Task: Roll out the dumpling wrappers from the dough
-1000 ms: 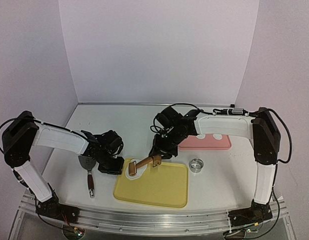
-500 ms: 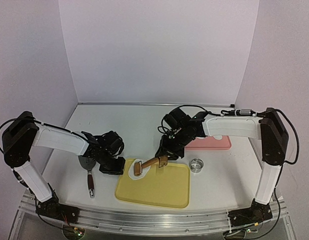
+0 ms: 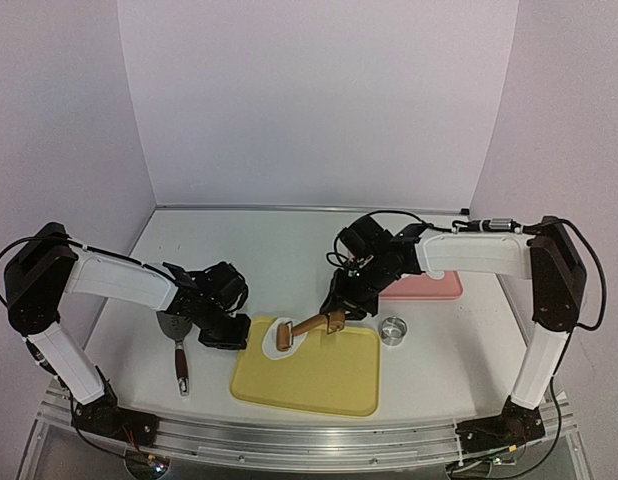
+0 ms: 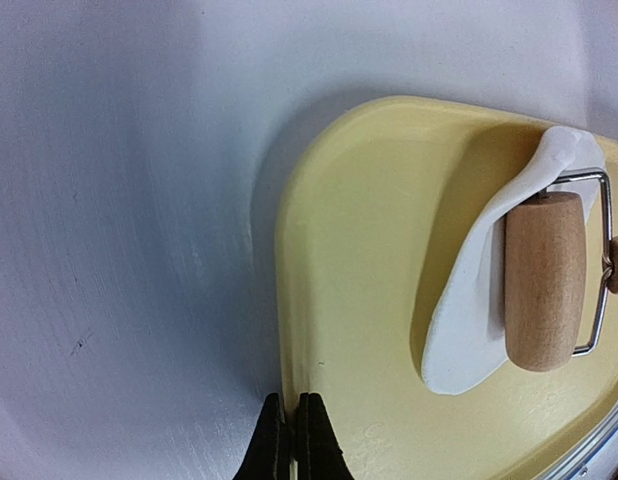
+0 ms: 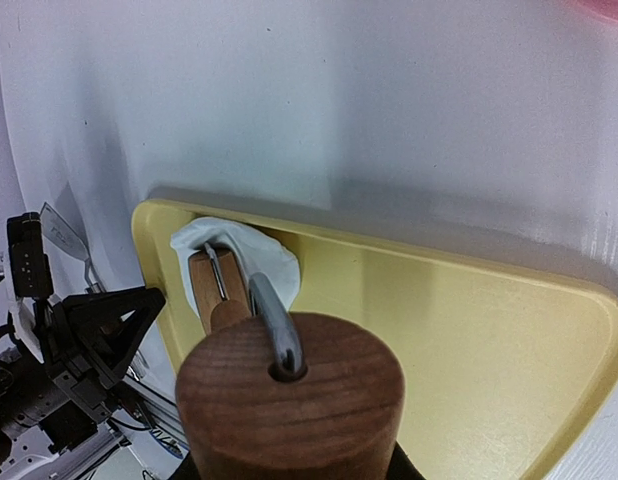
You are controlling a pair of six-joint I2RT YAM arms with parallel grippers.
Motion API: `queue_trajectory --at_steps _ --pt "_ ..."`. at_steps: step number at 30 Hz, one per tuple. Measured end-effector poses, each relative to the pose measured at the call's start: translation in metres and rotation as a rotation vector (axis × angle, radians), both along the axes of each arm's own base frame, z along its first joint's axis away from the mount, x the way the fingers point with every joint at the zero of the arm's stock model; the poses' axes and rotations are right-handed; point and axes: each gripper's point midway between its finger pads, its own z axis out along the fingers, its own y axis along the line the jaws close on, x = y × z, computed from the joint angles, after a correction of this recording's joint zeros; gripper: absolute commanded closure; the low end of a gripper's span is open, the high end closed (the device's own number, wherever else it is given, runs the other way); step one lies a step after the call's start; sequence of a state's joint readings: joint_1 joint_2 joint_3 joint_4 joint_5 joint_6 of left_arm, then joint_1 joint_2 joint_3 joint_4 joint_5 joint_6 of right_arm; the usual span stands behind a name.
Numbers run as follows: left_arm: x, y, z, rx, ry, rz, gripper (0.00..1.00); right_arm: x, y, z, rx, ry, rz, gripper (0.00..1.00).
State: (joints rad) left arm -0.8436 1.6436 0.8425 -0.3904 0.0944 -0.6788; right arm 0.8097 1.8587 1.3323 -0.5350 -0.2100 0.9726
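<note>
Low in the middle of the overhead view, a flat, irregular sheet of white dough (image 3: 262,339) lies in the upper left corner of a yellow plastic tray (image 3: 319,382) with rounded corners. In the left wrist view the dough (image 4: 467,325) runs up against the raised rim of the tray (image 4: 359,300), and one end curls slightly upward there.

A wooden rolling pin (image 3: 286,336) with a wire yoke rests one roller on the right part of the dough. Its handle slants up and to the right into the right gripper (image 3: 340,314). The jaws are clamped on the pin's second roller, whose round end fills the bottom of the right wrist view (image 5: 289,395), with the dough (image 5: 276,256) beyond it.

The left gripper (image 4: 290,432) sits at the left edge of the tray. Its jaws are closed on the thin rim, which is between them.

On the white counter (image 3: 269,250), left of the tray and partly under the left arm, lies a spatula (image 3: 177,348) with a metal blade and a dark wooden handle. Just right of the tray stands a small metal ring cutter (image 3: 393,330). Above that, a flat pink tray (image 3: 431,289) lies partly hidden by the right arm.
</note>
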Motion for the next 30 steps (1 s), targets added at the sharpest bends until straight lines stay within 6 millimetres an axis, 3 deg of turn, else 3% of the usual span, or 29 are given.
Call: queue_trajectory --at_steps 24,30 --pt "0.001 -0.002 0.0 -0.001 0.006 -0.006 1.0 -0.004 -0.021 0.012 -0.055 -0.05 0.033 1.0" --pt "0.004 -0.009 0.0 -0.008 0.001 -0.027 1.0 -0.01 -0.035 0.017 -0.094 -0.068 0.022 1.0"
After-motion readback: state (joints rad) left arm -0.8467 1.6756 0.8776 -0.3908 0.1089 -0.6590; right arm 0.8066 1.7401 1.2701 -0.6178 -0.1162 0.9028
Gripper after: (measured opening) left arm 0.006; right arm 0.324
